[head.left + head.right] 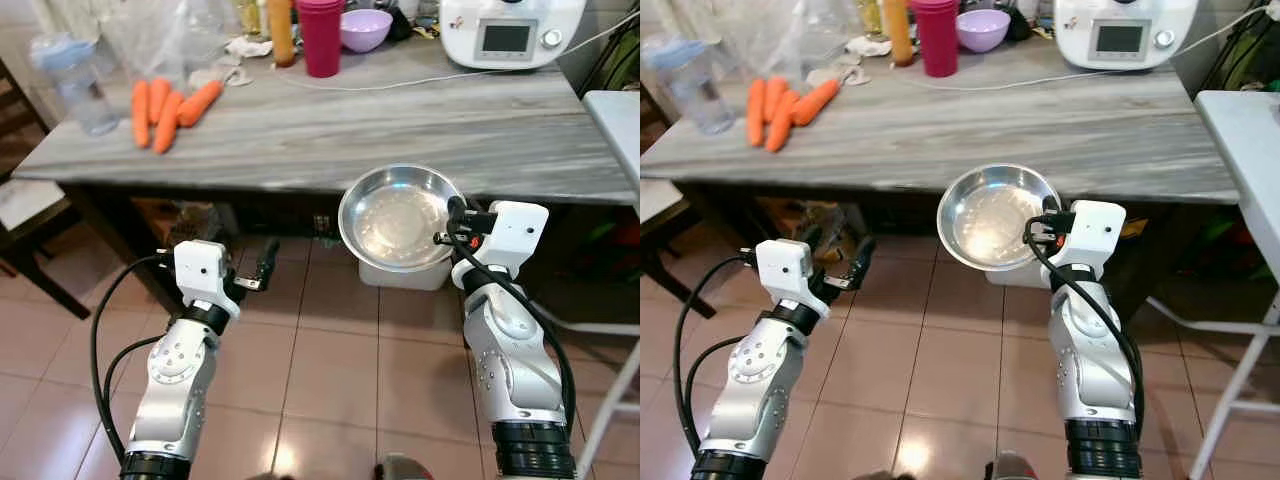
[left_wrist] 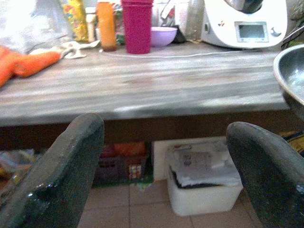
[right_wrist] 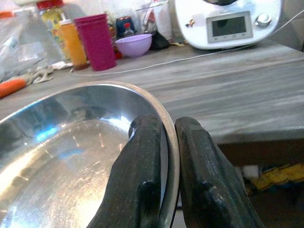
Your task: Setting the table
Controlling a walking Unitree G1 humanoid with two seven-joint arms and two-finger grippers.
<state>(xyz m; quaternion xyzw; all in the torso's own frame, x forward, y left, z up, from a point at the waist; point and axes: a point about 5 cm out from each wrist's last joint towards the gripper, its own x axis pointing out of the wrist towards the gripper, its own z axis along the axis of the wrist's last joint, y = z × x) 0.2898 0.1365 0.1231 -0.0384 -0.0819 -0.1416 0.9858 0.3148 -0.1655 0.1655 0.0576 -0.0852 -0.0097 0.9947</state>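
Note:
A shiny steel bowl hangs in the air just in front of the grey wooden table, about level with its front edge. My right gripper is shut on the bowl's right rim, one finger inside and one outside. My left gripper is held at about table height over the tiled floor, left of the bowl, open with nothing between its fingers. The bowl is empty.
On the table lie several carrots, a plastic bottle, a stack of pink cups, a purple bowl and a white kitchen machine with a cable. A white bin stands under the table. A white folding table is at the right.

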